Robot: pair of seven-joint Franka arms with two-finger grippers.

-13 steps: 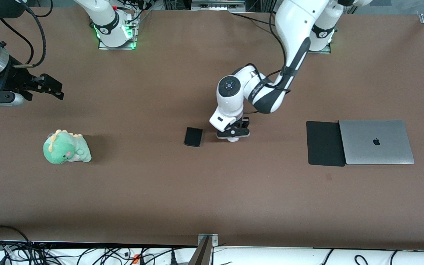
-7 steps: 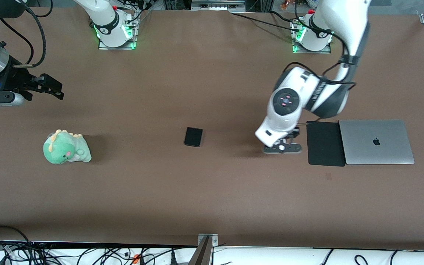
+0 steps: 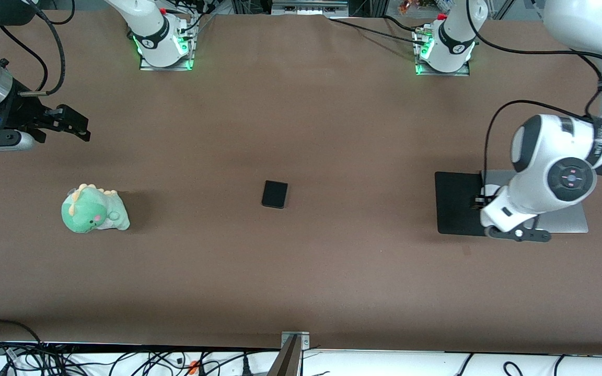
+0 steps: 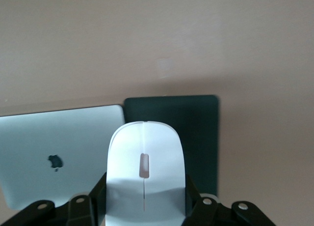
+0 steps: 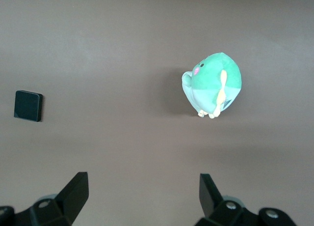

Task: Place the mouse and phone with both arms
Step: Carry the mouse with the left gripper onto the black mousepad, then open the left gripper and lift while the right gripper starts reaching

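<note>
Mouse aside, the front view shows the phone (image 3: 274, 194) lying flat mid-table, the left gripper (image 3: 516, 233) over the seam of the mouse pad (image 3: 453, 203) and laptop (image 3: 567, 223), and the right gripper (image 3: 68, 125) waiting over its own end near a plush dinosaur (image 3: 93, 210). Left wrist view: the mouse (image 4: 144, 174) is clamped between the fingers above pad and laptop. Right wrist view: fingers (image 5: 76, 192) spread wide, holding nothing.

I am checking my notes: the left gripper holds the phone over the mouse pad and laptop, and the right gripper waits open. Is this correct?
Not quite. The left gripper holds the white mouse, not the phone, which lies on the table, as the left wrist view shows. The rest is correct.
</note>
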